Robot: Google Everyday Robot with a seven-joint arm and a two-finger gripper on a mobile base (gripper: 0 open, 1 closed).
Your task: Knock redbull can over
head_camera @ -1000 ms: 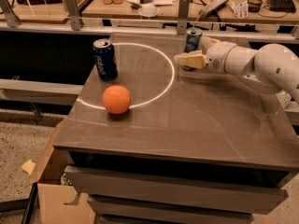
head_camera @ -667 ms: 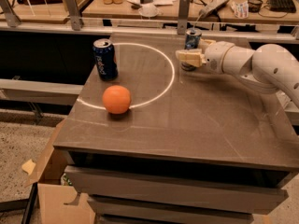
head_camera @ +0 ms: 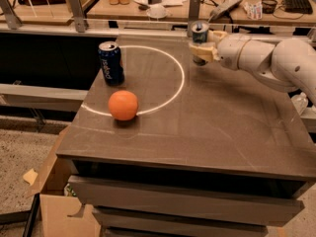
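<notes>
The slim blue-and-silver redbull can (head_camera: 200,32) stands upright at the far edge of the dark grey tabletop (head_camera: 197,127), the white arm's beige gripper (head_camera: 201,52) covering its lower half, closed around it, while a wider dark-blue can (head_camera: 110,63) and a round orange ball (head_camera: 123,105) sit on the tabletop's left side.

— Where is your tool?
— Your tool (head_camera: 201,52) is at the table's (head_camera: 207,127) far edge, right in front of the redbull can (head_camera: 200,32), covering its lower part. They touch.
— Is the can up?
— Upright.
— What else do you have?
— A blue can (head_camera: 110,63) stands to the left, and an orange (head_camera: 123,105) sits near it on the white ring (head_camera: 180,78).
</notes>
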